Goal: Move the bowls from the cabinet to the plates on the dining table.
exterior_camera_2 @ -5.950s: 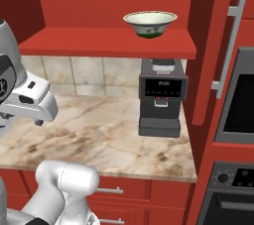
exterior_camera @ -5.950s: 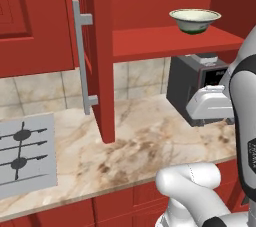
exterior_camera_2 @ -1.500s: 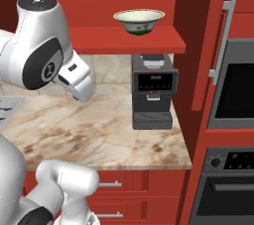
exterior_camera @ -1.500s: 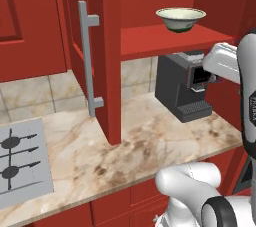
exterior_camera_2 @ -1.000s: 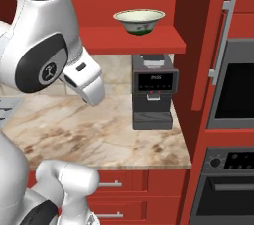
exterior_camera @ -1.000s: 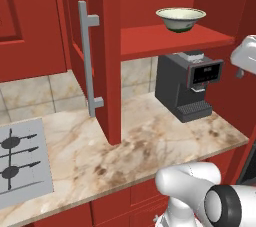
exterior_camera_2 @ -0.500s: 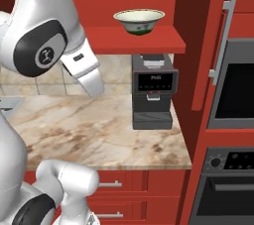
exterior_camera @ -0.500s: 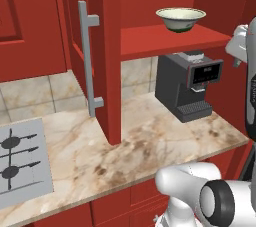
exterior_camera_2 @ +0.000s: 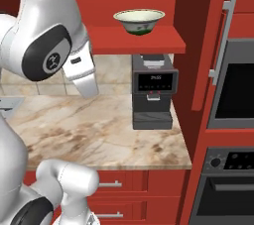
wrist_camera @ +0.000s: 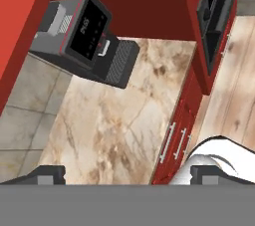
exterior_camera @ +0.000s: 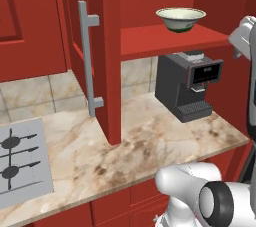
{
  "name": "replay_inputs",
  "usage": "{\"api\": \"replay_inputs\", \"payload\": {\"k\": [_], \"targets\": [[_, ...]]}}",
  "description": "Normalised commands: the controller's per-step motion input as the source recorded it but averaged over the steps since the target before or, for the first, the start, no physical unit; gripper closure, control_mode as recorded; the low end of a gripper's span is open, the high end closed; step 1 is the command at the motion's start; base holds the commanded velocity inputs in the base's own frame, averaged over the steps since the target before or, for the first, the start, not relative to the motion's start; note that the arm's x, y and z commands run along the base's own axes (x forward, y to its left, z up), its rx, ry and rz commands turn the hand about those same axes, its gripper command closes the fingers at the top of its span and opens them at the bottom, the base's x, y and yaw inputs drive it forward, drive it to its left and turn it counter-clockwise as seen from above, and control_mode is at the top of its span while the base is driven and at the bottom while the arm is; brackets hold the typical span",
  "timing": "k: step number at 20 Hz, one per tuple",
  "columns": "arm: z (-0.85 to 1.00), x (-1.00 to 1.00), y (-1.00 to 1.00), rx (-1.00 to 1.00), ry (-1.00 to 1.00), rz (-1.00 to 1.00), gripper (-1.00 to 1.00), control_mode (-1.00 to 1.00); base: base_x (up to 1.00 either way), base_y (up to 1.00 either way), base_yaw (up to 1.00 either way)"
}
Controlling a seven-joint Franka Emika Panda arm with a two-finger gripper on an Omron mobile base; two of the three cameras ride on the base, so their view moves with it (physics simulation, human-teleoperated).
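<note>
Here the cabinet (exterior_camera: 112,46) stands open above the marble counter (exterior_camera_2: 99,125), and the cream bowl (exterior_camera_2: 139,22) sits on its red shelf, directly over the black coffee machine (exterior_camera_2: 153,97). The gripper (wrist_camera: 127,172), jaws spread wide and empty, hangs below the cabinet, looking down at the coffee machine

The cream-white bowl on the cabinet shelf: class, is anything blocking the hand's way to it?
Nothing visible blocks it. The bowl sits alone on the red shelf with the door swung open. The coffee machine stands on the counter under the shelf, clear of the approach. The open hand points down at the counter.
</note>
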Motion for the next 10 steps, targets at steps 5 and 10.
{"api": "replay_inputs", "payload": {"k": [5, 10], "targets": [[0.25, 0.53, 0.00, 0.11, 0.00, -0.02, -1.00, -1.00, 0.00, 0.00, 0.00], [0.49, 0.50, -0.01, 0.05, 0.00, -0.02, -1.00, -1.00, 0.00, 0.00, 0.00]]}}
